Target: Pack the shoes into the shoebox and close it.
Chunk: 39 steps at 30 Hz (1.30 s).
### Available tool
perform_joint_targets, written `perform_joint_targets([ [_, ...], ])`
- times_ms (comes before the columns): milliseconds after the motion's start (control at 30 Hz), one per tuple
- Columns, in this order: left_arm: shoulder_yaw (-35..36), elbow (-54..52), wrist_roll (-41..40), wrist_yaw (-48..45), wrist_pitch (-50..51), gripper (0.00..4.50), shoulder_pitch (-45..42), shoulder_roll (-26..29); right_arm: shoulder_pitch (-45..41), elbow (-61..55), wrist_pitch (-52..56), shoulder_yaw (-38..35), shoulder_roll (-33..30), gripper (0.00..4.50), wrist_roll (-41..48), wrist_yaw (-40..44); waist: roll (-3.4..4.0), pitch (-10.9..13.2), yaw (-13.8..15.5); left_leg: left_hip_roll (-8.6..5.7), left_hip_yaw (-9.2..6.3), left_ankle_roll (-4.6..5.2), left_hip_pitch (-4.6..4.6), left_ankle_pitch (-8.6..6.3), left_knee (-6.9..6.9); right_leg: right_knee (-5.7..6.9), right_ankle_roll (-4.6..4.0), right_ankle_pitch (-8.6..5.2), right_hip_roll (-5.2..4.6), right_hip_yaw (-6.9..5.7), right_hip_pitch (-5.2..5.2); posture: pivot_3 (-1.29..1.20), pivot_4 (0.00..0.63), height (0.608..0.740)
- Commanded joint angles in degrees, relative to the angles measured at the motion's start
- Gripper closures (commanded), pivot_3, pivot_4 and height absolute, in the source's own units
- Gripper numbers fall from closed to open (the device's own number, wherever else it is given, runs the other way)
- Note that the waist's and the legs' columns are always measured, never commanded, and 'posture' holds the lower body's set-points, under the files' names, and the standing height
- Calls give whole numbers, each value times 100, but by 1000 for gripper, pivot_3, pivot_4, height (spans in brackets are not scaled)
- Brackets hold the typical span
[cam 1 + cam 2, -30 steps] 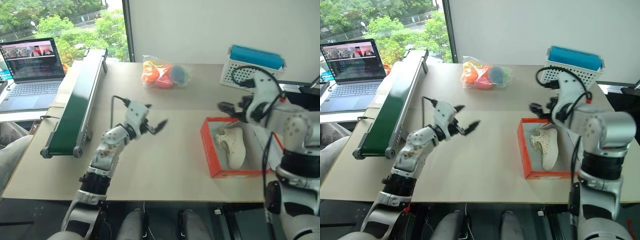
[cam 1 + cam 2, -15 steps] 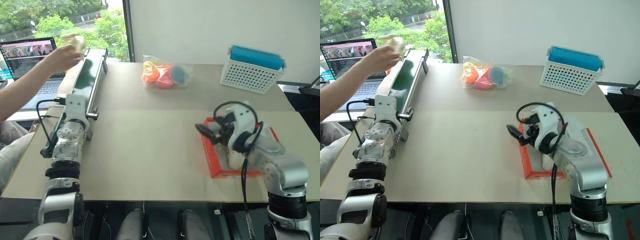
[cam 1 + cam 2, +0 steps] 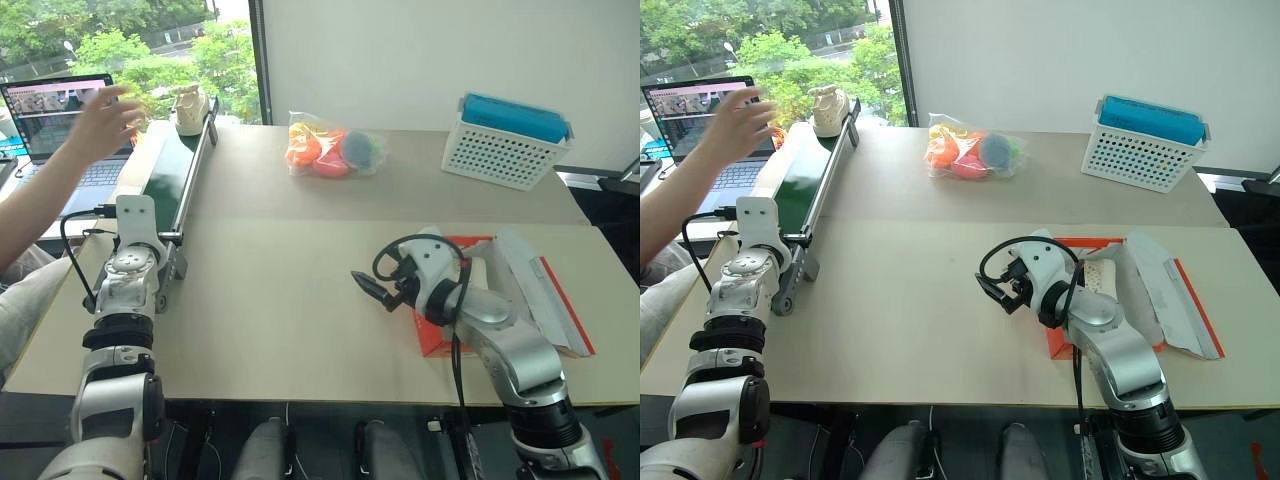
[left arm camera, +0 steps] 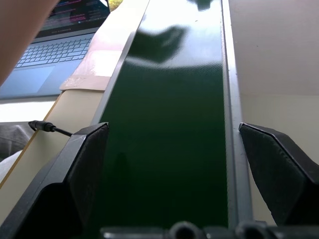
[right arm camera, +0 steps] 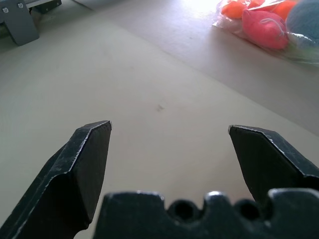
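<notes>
One cream shoe [image 3: 190,108] stands on the far end of the green conveyor belt [image 3: 172,170]. The orange-red shoebox [image 3: 1056,346] lies open at the table's right, its lid folded out to the right. A second cream shoe [image 3: 1096,278] peeks out of the box behind my right arm. My right gripper [image 3: 368,288] hovers open over bare table just left of the box, holding nothing. At the belt's near end my left gripper [image 4: 174,134] is open, its fingers [image 4: 87,164] astride the belt, far from the shoe.
A person's hand [image 3: 100,118] hovers by the laptop [image 3: 55,110] left of the belt's far end. A bag of colourful toys [image 3: 330,148] lies at the back middle. A white perforated basket with a blue top [image 3: 505,140] stands back right.
My left arm swung left to the belt's near end. My right gripper dropped from above the box to the table left of it. A person set a shoe on the belt and withdrew.
</notes>
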Motion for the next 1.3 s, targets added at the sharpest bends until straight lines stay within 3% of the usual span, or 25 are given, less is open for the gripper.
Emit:
perform_joint_targets([
  [33, -17, -146, 26, 15, 17, 6, -69, 19, 14, -156, -118, 34, 113, 92, -138, -142, -1, -1, 0, 0, 0, -1, 0, 1, 0, 0, 0, 0, 0, 0, 0, 0, 150, 705],
  [533, 195, -26, -250, 12, 14, 6, -128, -68, 75, -166, -248, 334, 223, 92, -727, -318, -3, -2, -5, 0, 1, -1, 0, 1, 2, 2, 0, 0, 0, 1, 0, 0, 150, 705],
  [1033, 209, 337, -335, -21, -161, 6, -277, -16, 391, -459, -1187, 522, -591, 92, -461, 1211, -7, -4, -5, -1, 0, 6, 2, -4, 4, 2, 0, 0, 1, 0, 1, 0, 150, 705],
  [1300, 240, 429, -338, -6, -218, 6, -270, 44, 434, -374, -1479, 517, -611, 92, -463, 1484, -8, -5, -2, -1, 0, 5, 2, -3, 5, 2, 0, 0, 1, 0, 3, 0, 150, 705],
])
